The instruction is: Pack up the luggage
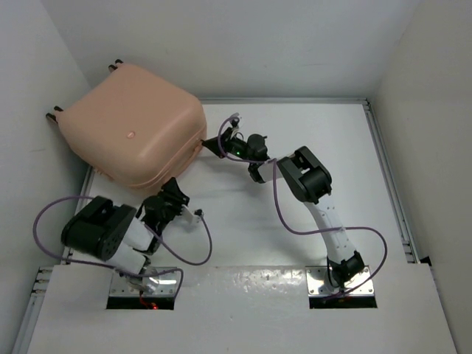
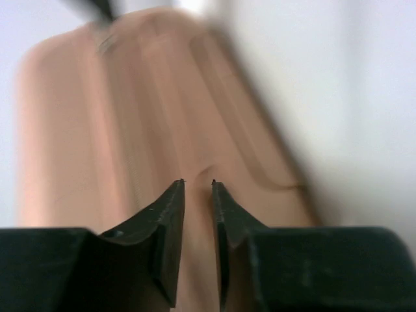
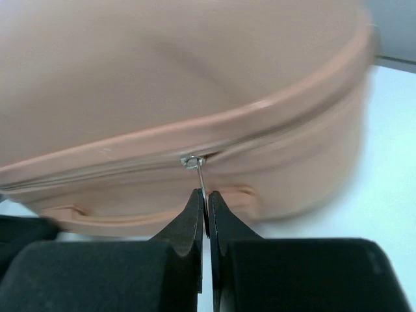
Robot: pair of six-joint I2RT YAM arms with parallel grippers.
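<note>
The luggage (image 1: pixel 133 129) is a large peach-pink hard-shell suitcase lying closed at the back left, with wheels at its far corner. My right gripper (image 1: pixel 214 143) reaches its right side. In the right wrist view this gripper (image 3: pixel 205 194) is shut on the thin metal zipper pull (image 3: pixel 201 179), which hangs from the slider on the luggage (image 3: pixel 162 65) seam. My left gripper (image 1: pixel 172 194) meets the suitcase's near edge. In the left wrist view its jaws (image 2: pixel 197 185) stand a narrow gap apart. The peach shell (image 2: pixel 130 117) shows behind that empty gap.
White walls stand close behind and on the left of the suitcase. A metal rail (image 1: pixel 387 184) borders the white table on the right. Purple cables (image 1: pixel 284 214) loop beside both arms.
</note>
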